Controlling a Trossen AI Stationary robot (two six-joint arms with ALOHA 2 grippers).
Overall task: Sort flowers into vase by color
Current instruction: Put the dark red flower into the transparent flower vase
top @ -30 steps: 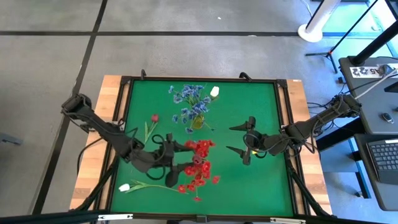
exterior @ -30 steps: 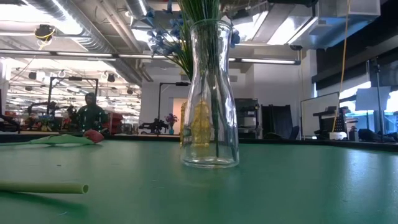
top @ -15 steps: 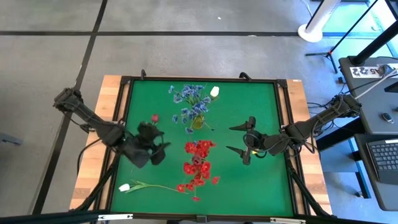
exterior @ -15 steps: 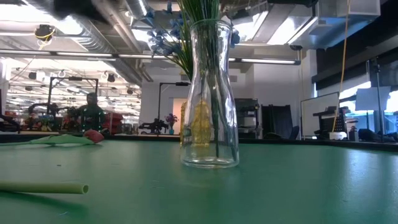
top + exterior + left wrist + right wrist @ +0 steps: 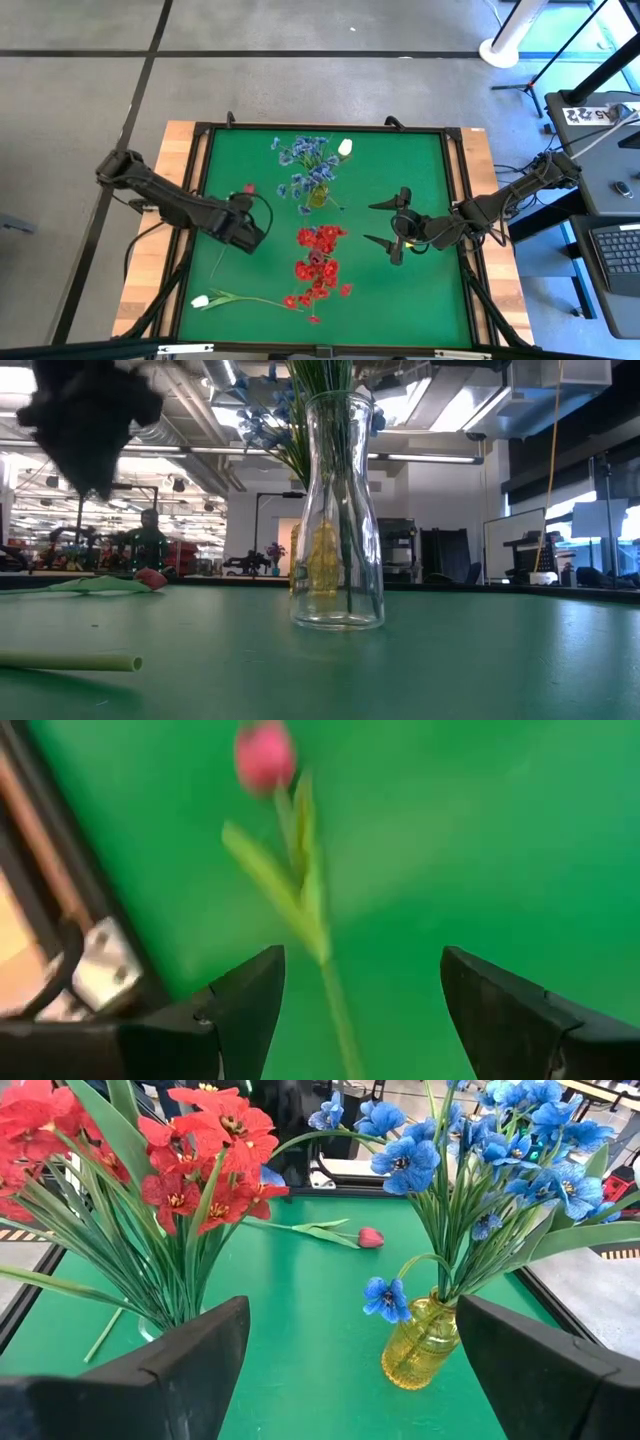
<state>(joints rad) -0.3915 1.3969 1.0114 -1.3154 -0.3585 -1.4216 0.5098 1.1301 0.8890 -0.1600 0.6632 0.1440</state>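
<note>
On the green table top (image 5: 420, 170), framed in dark rails over a wooden base, the flowers are split among several places. The blue flowers (image 5: 305, 160) stand in a small yellow vase (image 5: 420, 1342) toward the far side, with a white bud (image 5: 345, 147) just beside them. The red flowers (image 5: 318, 262) fill a clear glass vase (image 5: 339, 510) near the middle. A pink flower (image 5: 265, 755) lies flat on the mat near the left edge, its green stem running back toward the left gripper (image 5: 245, 225), which hangs over that stem with its fingers spread apart and nothing between them. Another white flower (image 5: 200, 300) lies on its side near the front left corner, its long stem pointing at the red bunch. The right gripper (image 5: 385, 222) waits over the right half of the mat, fingers wide apart and empty, facing the two vases. Around the table is grey floor marked with dark lines. Across the table top lies a big open workshop with ceiling lights, pipes and benches, where a person (image 5: 147, 540) is far off.
</note>
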